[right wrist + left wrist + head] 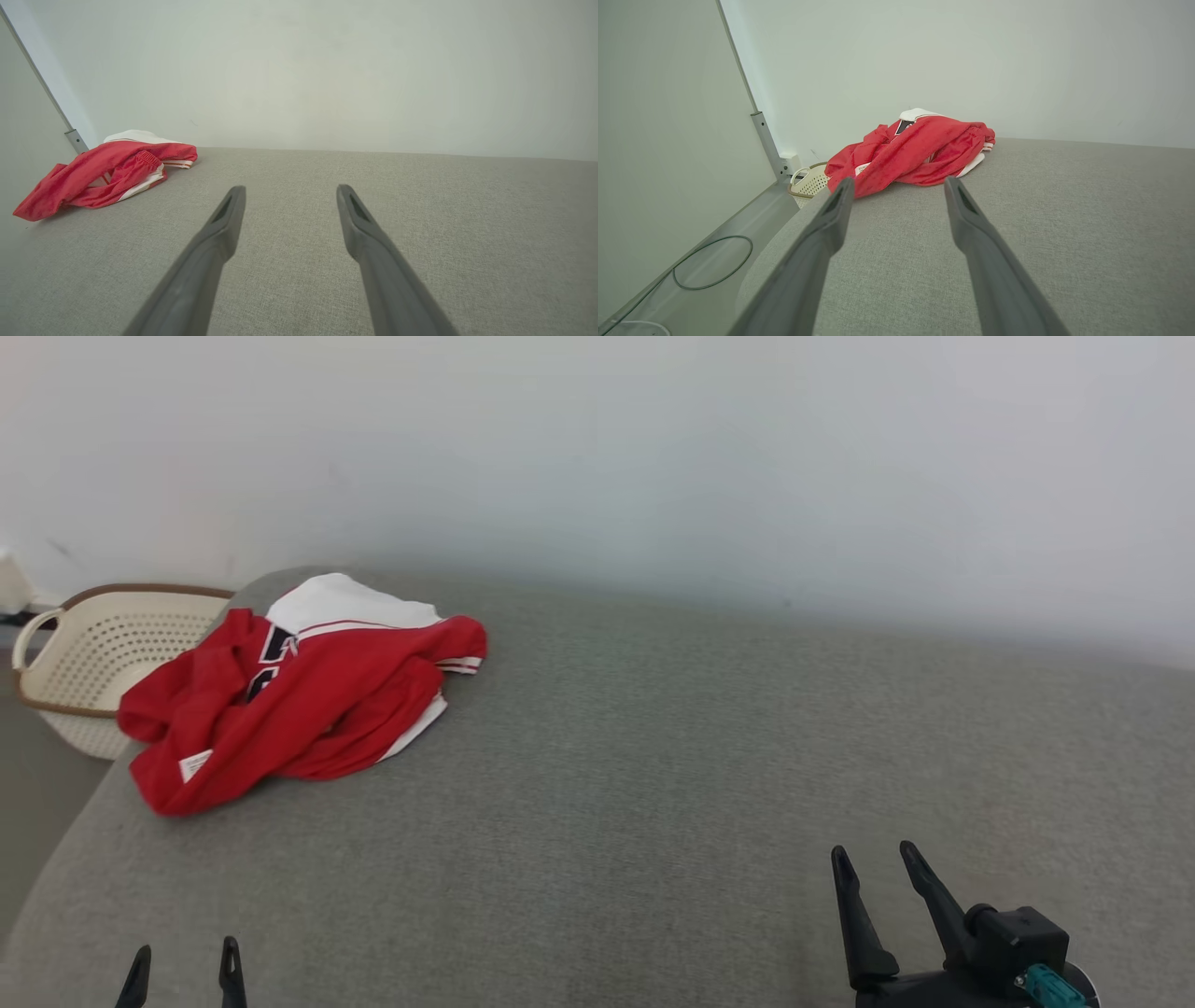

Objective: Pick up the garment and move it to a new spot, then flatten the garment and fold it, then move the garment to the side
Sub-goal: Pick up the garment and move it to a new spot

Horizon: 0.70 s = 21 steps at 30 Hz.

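A crumpled red and white garment [299,709] lies in a loose heap on the grey fabric tabletop [653,756], at the rounded corner just beside the cream perforated basket [103,644]. Its red edge hangs over the side of the tabletop that faces the basket and, from the head view, covers part of the basket's brown rim. Dark lettering and a small white tag show on the garment's folds. The basket stands lower than the tabletop, on the floor by the pale wall. The left claw [185,947] hovers above the tabletop on the basket's side but well apart from it, fingers spread wide and holding nothing, pointing toward the garment. The right claw [873,847] is much farther from the basket, over bare fabric, likewise spread and holding nothing.
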Motion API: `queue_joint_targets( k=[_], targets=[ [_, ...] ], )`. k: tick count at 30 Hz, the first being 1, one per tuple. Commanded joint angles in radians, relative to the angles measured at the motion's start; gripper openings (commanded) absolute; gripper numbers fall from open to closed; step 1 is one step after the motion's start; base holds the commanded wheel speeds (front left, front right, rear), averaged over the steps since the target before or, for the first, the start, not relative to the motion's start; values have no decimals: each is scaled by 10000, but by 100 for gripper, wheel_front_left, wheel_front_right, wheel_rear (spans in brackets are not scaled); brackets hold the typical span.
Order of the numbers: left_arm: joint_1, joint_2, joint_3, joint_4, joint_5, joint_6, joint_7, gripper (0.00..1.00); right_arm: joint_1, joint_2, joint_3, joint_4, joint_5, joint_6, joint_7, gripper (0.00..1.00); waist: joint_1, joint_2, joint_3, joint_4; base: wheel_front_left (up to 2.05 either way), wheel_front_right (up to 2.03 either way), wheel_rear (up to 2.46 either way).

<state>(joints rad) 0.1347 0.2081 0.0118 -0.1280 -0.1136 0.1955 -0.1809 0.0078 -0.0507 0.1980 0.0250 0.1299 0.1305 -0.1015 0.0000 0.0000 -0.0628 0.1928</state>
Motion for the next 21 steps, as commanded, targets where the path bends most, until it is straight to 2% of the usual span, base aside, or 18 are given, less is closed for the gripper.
queue_joint_targets(
  k=[1,8,21],
  targets=[
    [148,57,16,-37,13,59,23,100,81,8,40,28,89,4,-51,100,0,0,-47,538,0,0,0],
    [241,153,44,-78,-58,86,178,100,154,8,148,133,164,4,-88,100,0,0,-156,1430,0,0,0],
    [395,282,3,-238,-12,194,342,100,161,7,410,296,389,4,-204,100,0,0,-312,2371,0,0,0]
  ],
)
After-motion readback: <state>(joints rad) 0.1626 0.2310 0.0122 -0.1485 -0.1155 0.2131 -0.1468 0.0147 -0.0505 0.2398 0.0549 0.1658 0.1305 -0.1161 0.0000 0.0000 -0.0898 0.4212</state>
